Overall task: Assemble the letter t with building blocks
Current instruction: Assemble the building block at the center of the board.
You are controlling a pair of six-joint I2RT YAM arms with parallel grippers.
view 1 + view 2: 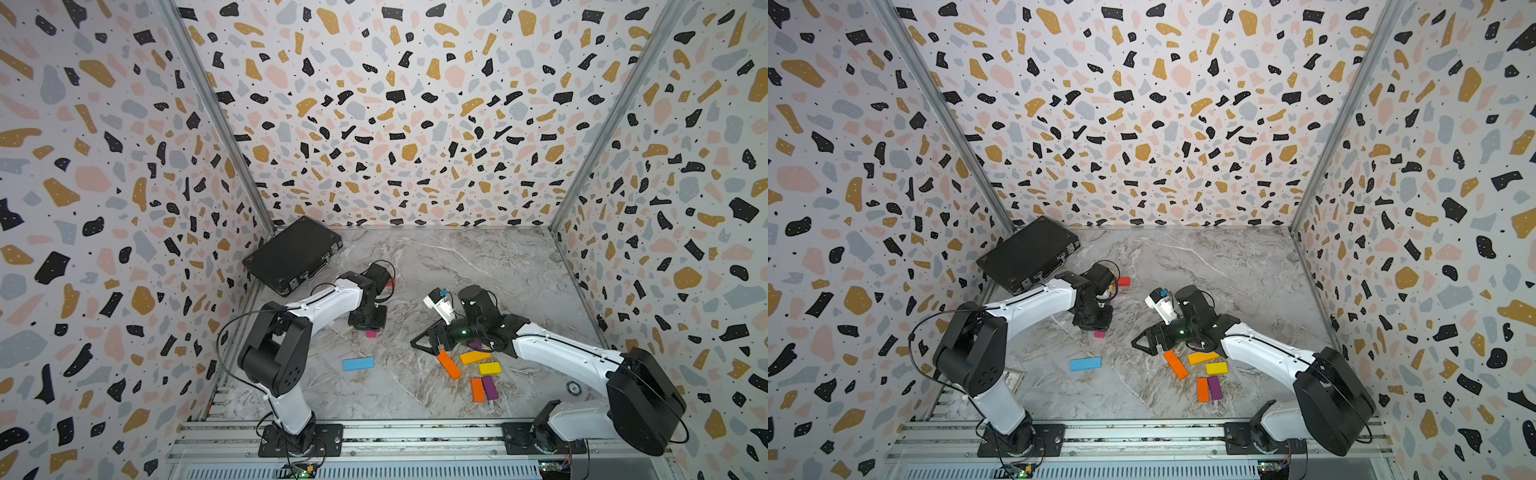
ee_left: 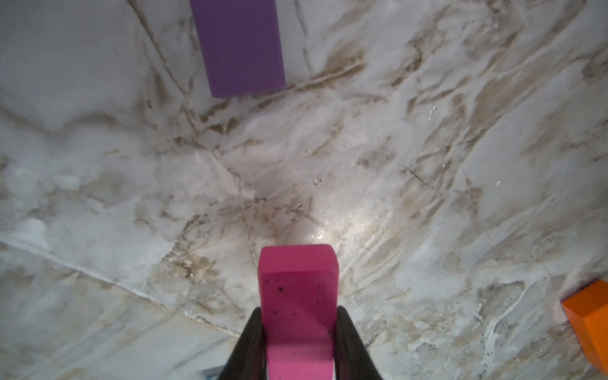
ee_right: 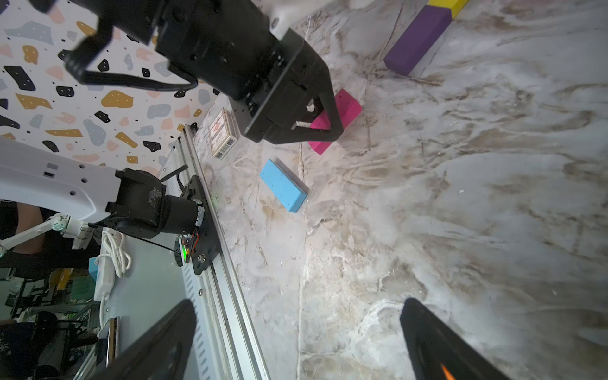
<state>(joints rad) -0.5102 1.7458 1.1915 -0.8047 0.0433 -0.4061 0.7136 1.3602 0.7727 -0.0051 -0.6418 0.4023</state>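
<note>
Left gripper (image 1: 369,326) clamps the pink block (image 1: 371,333) low over the worktop (image 1: 415,399), left of centre, in a top view. Left wrist view: both fingers pinch the block, and a purple block (image 2: 240,46) lies ahead. Right wrist view: the right gripper (image 3: 296,329) stands wide and empty. Judged step: transport and placement. The next move calls for aligning pink squarely with purple.

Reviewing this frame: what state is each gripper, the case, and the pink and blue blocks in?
left gripper: shut on the pink block.
right gripper: open, empty.
pink block: gripped between the left jaws.
blue block: lying flat, untouched.
black case: lid closed.
</note>
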